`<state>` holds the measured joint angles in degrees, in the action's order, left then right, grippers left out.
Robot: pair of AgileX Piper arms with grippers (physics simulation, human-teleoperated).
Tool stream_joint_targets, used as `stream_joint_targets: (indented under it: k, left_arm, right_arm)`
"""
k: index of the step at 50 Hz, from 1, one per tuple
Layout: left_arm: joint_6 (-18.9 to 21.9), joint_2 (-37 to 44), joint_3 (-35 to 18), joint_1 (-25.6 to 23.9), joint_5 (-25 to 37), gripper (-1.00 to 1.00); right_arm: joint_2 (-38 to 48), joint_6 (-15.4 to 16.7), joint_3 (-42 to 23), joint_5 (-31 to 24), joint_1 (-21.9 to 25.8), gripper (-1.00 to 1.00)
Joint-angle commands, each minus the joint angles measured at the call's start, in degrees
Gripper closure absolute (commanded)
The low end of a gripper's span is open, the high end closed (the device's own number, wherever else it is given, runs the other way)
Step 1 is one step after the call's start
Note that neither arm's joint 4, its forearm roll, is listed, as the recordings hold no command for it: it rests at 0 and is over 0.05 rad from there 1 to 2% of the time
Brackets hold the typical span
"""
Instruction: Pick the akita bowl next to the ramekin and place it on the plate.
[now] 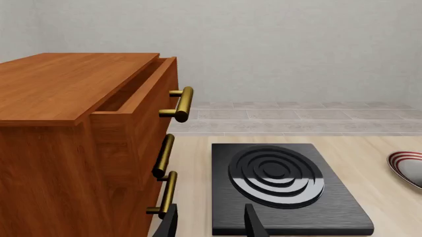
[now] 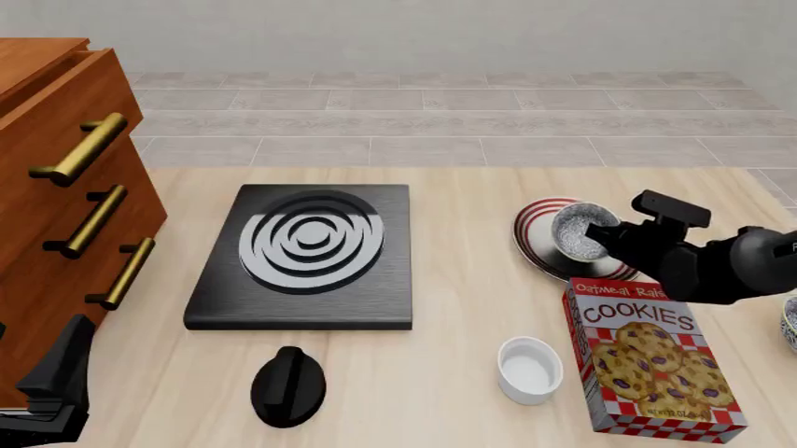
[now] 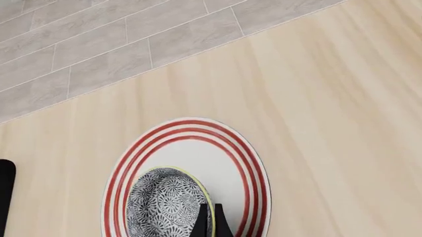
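Right gripper (image 3: pixel 211 222), jaws nearly together, is pinching the akita bowl (image 2: pixel 580 231) by its rim over the plate (image 2: pixel 536 229), right of frame center. Left gripper (image 1: pixel 211 222) is idling w/ jaws apart at lower left, near the drawers (image 2: pixel 62 177). Cookie box (image 2: pixel 654 364) and ramekin (image 2: pixel 529 370) are sitting below; stove (image 2: pixel 305 254) center-left.

Matte black arms (image 2: pixel 697 257), each end effector (image 1: pixel 211 222) thin-fingered.

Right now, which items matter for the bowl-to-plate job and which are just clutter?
Job: akita bowl, plate, ramekin, right tool pinching the bowl's rim.
Clutter: cookies box, stove burner, black knob, wooden drawers, idle left tool.
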<state>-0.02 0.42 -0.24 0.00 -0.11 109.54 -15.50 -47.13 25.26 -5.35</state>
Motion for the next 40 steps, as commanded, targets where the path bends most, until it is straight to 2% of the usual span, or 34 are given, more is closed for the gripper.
stream_joint_targets:
  k: [1,2,3,23,40]
  left_arm:
    - [0.0,0.0,0.0,0.0,0.0,-1.0]
    - [0.0,0.0,0.0,0.0,0.0,-1.0]
    - [0.0,0.0,0.0,0.0,0.0,-1.0]
    - [0.0,0.0,0.0,0.0,0.0,-1.0]
    - [0.0,0.0,0.0,0.0,0.0,-1.0]
  right_arm:
    - [0.2,-0.3,-0.3,0.2,0.0,1.0]
    - [0.2,-0.3,-0.2,0.3,0.1,1.0]
    - [0.2,-0.3,-0.1,0.3,0.1,-1.0]
    - [-1.0,-0.4,-0.5,-0.6,0.1,-1.0]
    - [-5.3,0.3,0.3,-2.4,-0.8,-1.0]
